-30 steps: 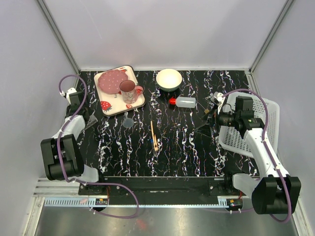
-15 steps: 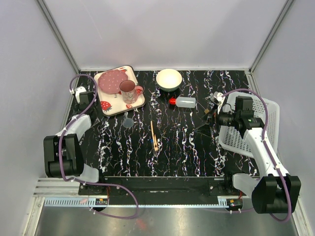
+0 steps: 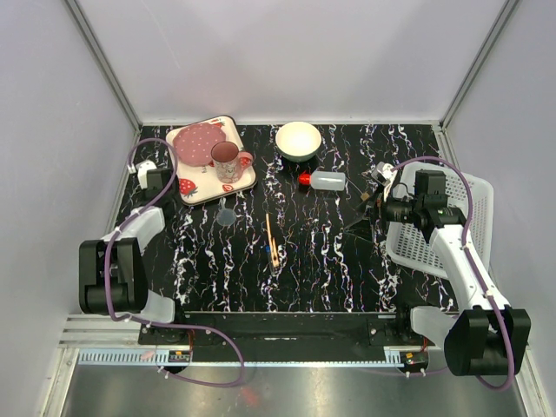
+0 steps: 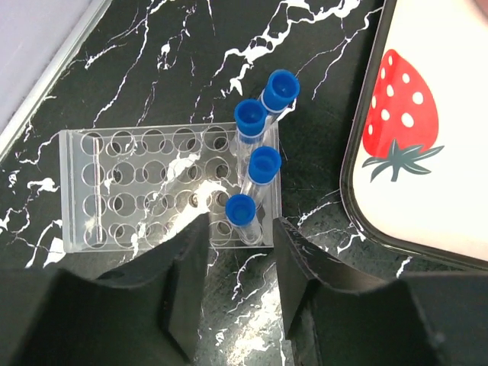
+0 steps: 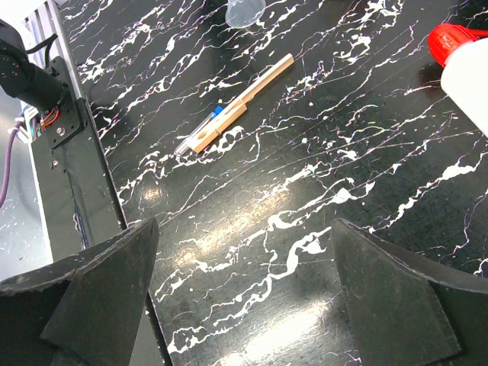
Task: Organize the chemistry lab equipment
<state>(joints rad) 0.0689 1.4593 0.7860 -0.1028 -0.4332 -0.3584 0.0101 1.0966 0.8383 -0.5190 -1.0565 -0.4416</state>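
In the left wrist view the clear grid rack (image 4: 145, 191) stands on the black marble table with several blue-capped tubes (image 4: 252, 122) upright in its right-hand holes. My left gripper (image 4: 239, 248) is open just short of the nearest tube (image 4: 241, 210), with nothing between its fingers. From above, the left gripper (image 3: 158, 184) sits beside the tray and hides the rack. The red-capped bottle (image 3: 326, 181) (image 5: 467, 72) lies on its side. The wooden stick (image 3: 270, 233) (image 5: 259, 85) lies mid-table with one blue-capped tube (image 5: 197, 133) beside it. The tiny clear cup (image 3: 227, 215) stands nearby. My right gripper (image 3: 369, 201) (image 5: 244, 229) is wide open and empty.
The strawberry-print tray (image 3: 195, 188) (image 4: 396, 152) holds a pink mug (image 3: 228, 161) at the back left, close to the rack. A white bowl (image 3: 298, 139) stands at the back centre. A white basket (image 3: 434, 248) sits at the right edge under the right arm.
The left wrist has moved a little right and forward, toward the tray's left edge. The right arm and the loose items on the table have not moved.
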